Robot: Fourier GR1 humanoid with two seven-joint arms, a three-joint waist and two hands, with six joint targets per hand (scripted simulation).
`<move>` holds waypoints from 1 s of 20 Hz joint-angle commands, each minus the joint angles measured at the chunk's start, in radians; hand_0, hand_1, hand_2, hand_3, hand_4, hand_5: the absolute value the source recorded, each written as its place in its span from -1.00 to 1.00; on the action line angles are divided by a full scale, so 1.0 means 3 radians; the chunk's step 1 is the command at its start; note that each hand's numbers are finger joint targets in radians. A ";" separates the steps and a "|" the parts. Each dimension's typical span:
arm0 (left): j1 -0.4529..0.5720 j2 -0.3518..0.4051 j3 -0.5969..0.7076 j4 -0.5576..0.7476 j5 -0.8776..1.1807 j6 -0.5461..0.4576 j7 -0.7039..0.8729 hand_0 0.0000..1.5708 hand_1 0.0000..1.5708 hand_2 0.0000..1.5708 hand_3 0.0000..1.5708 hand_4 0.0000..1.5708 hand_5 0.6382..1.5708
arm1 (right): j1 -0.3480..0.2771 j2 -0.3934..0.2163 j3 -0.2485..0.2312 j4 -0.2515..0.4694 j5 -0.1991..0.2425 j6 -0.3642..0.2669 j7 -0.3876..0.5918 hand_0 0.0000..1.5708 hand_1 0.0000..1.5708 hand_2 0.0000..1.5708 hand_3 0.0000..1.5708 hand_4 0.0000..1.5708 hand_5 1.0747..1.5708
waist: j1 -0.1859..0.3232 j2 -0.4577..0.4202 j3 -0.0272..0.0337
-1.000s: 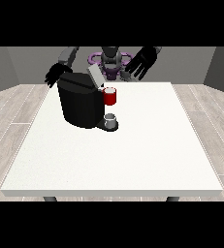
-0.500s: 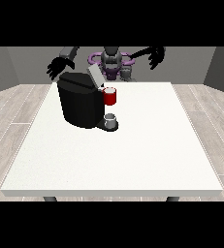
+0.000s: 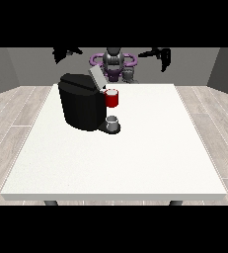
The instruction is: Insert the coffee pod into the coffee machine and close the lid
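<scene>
The coffee machine (image 3: 81, 106) stands on the white bench (image 3: 135, 153) with its lid (image 3: 96, 78) tilted up and a red thing at the machine (image 3: 112, 98) above a grey cup (image 3: 113, 122) on its base. The pod does not plainly show. Both hands hang high, well apart from the machine: the hand at the view's left (image 3: 63, 53) and the hand at the view's right (image 3: 164, 57); I cannot tell how their fingers lie. By my reading nothing is gripped yet, so next a hand must descend toward the bench.

both arms raised wide; robot hand at view's left (image 3: 66, 52), other at view's right (image 3: 164, 56).
</scene>
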 commanded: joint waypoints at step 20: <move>0.0987 -0.0314 -0.0472 -0.1530 0.0802 -0.0019 0.0610 -1.00 -1.00 -1.00 -1.00 -1.00 1.00 | -0.0624 -0.0125 0.0150 -0.0025 0.0056 0.0446 0.0230 -1.00 -1.00 -1.00 -1.00 -1.00 1.00 | 0.0367 0.0293 0.0002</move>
